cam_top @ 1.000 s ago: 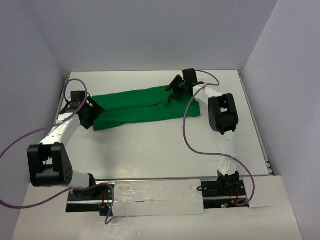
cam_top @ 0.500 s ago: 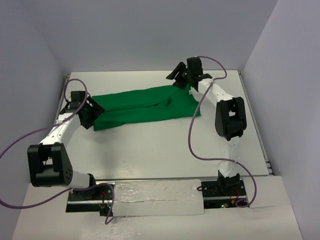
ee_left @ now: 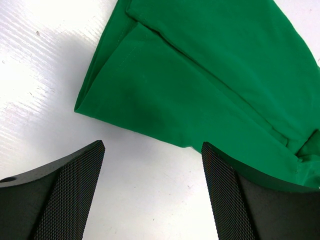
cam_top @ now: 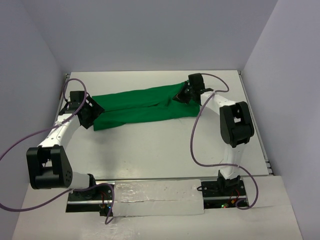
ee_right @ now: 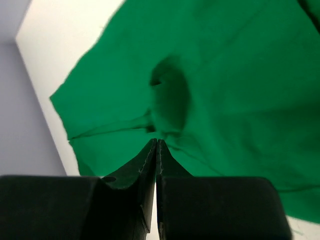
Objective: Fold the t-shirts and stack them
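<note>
The green t-shirt (cam_top: 145, 105) lies folded into a long band across the far half of the table. My right gripper (cam_top: 183, 96) is at the band's right end. Its jaws are shut in the right wrist view, and the right gripper's tips (ee_right: 156, 141) are above the t-shirt (ee_right: 240, 75) with nothing between them. My left gripper (cam_top: 91, 111) is at the band's left end, open. In the left wrist view the left gripper (ee_left: 152, 145) hangs over bare table just short of the t-shirt's (ee_left: 200, 75) corner, with nothing between its fingers.
White table (cam_top: 150, 145) with grey walls on three sides. A raised rail (cam_top: 265, 150) runs along the right edge. Purple cables (cam_top: 195, 140) loop from both arms over the near half of the table.
My right gripper rose slightly and shifted over the shirt's right end and shut there. The shirt's right end has shifted slightly. The left arm has not moved.
</note>
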